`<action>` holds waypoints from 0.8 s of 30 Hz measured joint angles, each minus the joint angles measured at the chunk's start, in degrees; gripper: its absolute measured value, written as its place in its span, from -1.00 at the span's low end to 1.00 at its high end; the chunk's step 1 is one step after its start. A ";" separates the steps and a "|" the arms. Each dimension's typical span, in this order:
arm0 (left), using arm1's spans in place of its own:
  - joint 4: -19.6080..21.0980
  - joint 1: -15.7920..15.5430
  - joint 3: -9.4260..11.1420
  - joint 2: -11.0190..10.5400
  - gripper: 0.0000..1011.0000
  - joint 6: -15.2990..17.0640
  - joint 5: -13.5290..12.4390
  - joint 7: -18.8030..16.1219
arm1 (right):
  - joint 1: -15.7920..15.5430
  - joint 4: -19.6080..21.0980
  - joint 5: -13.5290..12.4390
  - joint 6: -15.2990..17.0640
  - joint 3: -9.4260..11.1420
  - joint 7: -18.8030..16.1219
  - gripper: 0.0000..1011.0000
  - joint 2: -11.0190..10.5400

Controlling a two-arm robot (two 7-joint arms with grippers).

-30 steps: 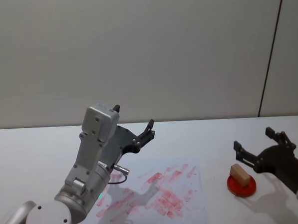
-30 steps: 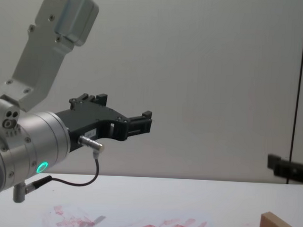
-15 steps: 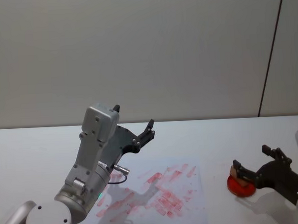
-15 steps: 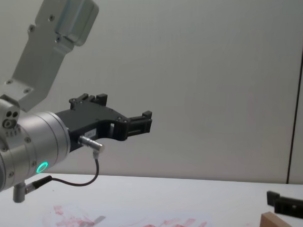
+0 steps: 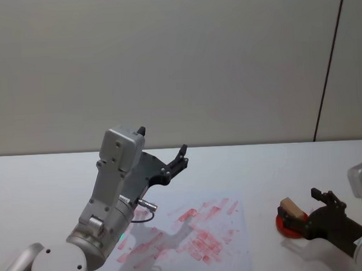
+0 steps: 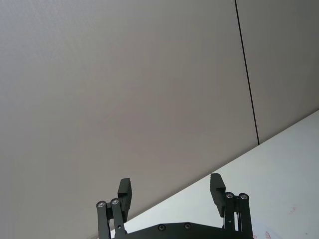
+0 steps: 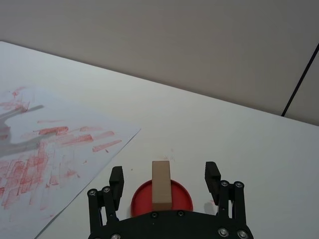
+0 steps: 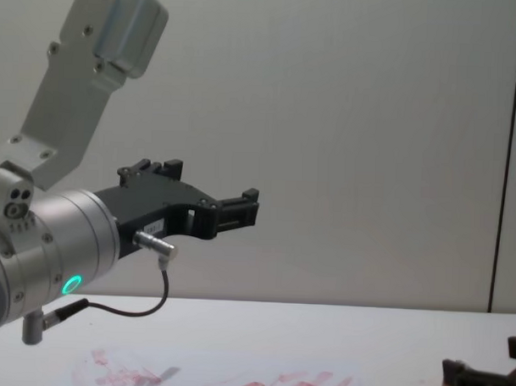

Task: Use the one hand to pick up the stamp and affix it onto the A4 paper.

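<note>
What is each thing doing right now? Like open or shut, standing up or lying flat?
right gripper: open, low at the table, one finger on each side of the stamp, not touching it
stamp: standing upright on the pad, not gripped
red ink pad: flat on the table, uncovered
A4 paper: lying flat, smeared with red prints
left gripper: open, empty, held up in the air

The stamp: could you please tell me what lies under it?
A round red disc on the table; the stamp covers its middle, the open right gripper its near edge.
</note>
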State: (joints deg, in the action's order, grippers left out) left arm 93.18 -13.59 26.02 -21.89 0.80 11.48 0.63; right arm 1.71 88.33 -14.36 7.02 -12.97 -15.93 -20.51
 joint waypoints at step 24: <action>0.00 0.00 0.00 0.00 0.98 0.00 0.00 0.00 | 1.24 -3.82 0.28 0.32 -0.73 -0.37 0.52 1.26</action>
State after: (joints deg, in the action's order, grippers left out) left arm 93.18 -13.59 26.02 -21.89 0.80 11.48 0.63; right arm 2.94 84.51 -14.08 7.34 -13.70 -16.30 -19.25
